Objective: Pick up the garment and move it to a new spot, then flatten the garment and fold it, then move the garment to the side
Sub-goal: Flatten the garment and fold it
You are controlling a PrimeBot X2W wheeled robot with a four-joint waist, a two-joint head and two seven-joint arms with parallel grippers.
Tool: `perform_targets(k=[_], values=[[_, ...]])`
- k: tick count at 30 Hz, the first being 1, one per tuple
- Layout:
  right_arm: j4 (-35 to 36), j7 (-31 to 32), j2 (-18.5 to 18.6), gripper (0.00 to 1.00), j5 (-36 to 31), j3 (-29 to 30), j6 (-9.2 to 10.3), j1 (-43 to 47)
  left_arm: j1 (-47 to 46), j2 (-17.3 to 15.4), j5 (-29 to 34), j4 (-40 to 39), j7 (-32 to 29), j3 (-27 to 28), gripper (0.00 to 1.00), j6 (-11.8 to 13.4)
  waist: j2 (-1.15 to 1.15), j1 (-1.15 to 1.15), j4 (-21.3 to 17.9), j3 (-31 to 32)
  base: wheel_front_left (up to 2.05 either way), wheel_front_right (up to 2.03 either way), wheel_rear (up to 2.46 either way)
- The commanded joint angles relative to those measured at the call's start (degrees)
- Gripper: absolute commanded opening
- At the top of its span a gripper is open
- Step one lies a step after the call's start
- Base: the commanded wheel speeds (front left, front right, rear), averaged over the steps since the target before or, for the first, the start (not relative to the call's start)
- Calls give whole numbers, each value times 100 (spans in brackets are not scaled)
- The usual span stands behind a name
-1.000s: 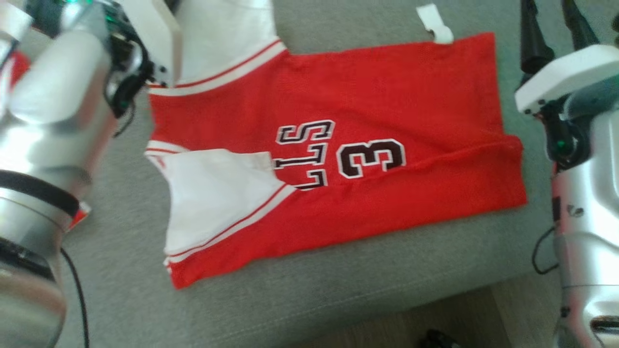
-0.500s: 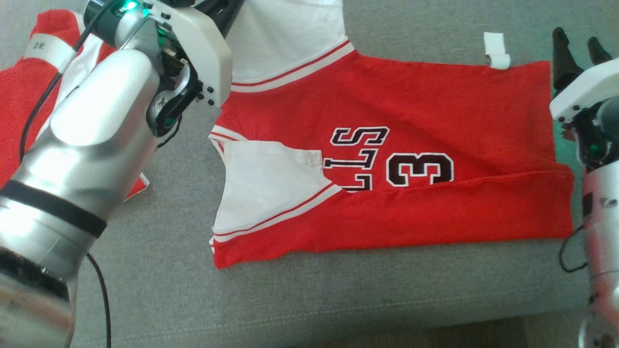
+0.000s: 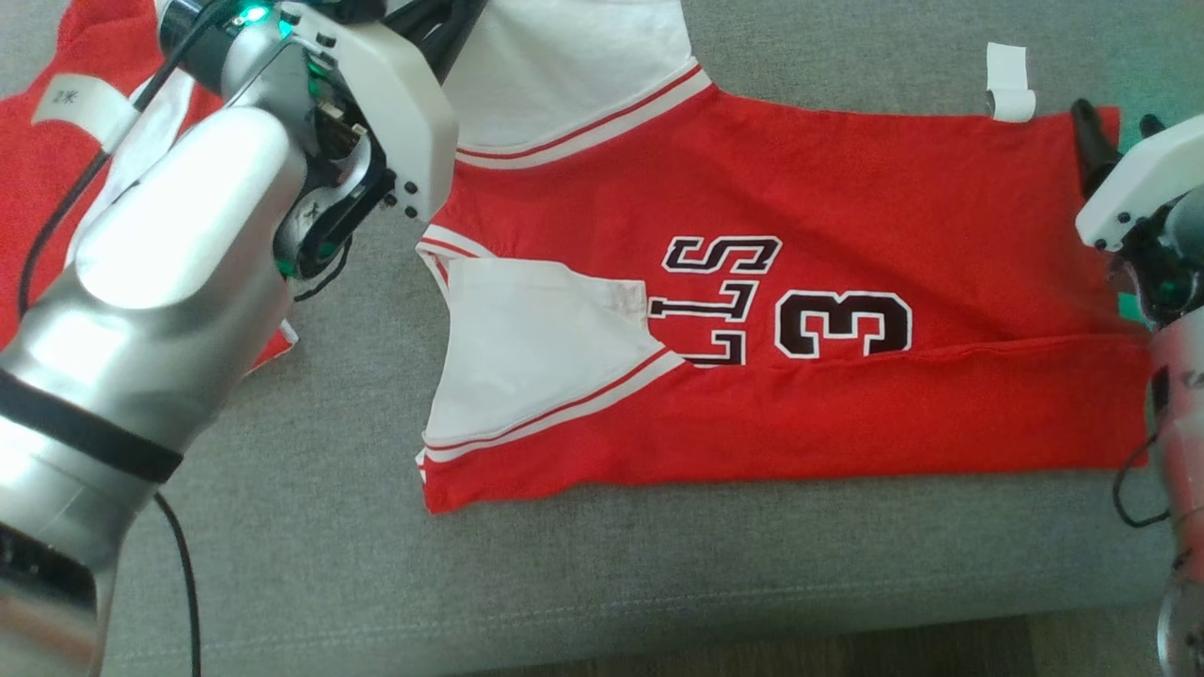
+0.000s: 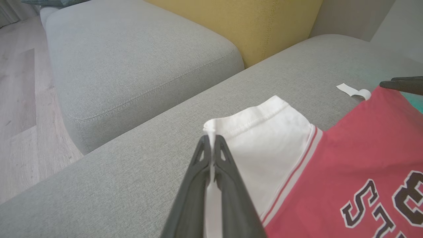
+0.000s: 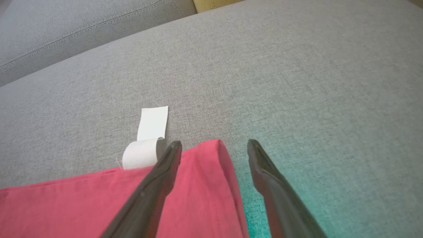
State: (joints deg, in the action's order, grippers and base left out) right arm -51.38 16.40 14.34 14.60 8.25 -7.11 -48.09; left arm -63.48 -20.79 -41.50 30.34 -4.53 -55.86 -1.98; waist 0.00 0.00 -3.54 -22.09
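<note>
A wide grey fabric sofa seat serves as the work surface. A red basketball jersey with white sleeves and black lettering lies flat across it, spread sideways. Its near long edge is turned over along a crease beside the number, so folding seems under way.

A second red garment lies off to the robot's left, partly behind the arm.

The left gripper is clamped tight on the cuff of the far white sleeve, probably to fold that sleeve inward.

The right gripper hovers with its fingers apart, straddling the jersey's far hem corner, apparently ready to pinch it. A small curled white tag sticks out just beside that corner.
</note>
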Motion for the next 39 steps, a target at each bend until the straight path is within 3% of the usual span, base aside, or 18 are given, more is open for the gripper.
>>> perform_targets(k=[1, 10, 11, 12, 13, 14, 26, 39], values=[[114, -39, 90, 100, -6, -97, -37, -178, -195, -246, -27, -185, -35, 211, 0, 53, 0, 0, -2, -25, 0, 0, 0], [-329, 33, 119, 100, 15, -213, -37, -435, -278, -331, -60, -420, -179, 231, 0, 148, 0, 0, 15, -216, 0, 0, 0], [-357, 39, 121, 96, 34, -225, -37, -463, -293, -341, -58, -423, -184, 236, 0, 161, 0, 0, 13, -237, 0, 0, 0], [-382, 35, 127, 47, 46, -238, -37, -489, -306, -352, -55, -422, -184, 242, 0, 173, 0, 0, 11, -257, 0, 0, 0], [-415, 36, 136, 11, 56, -243, -37, -514, -317, -367, -49, -416, -182, 245, 0, 182, 0, 0, 8, -275, 0, 0, 0], [-452, 51, 138, 0, 70, -250, -37, -538, -327, -384, -40, -410, -179, 245, 0, 188, 0, 0, 4, -293, 0, 0, 0], [-361, -464, 66, 0, 327, -524, -37, -830, -397, -484, 10, -124, -10, 274, 0, 252, 0, 0, -50, -275, 0, 0, 0], [-373, -1017, 148, 0, 377, -757, -37, -1444, -871, -365, 123, 556, 507, 453, 0, 368, 0, 0, -119, -376, 0, 0, 0]])
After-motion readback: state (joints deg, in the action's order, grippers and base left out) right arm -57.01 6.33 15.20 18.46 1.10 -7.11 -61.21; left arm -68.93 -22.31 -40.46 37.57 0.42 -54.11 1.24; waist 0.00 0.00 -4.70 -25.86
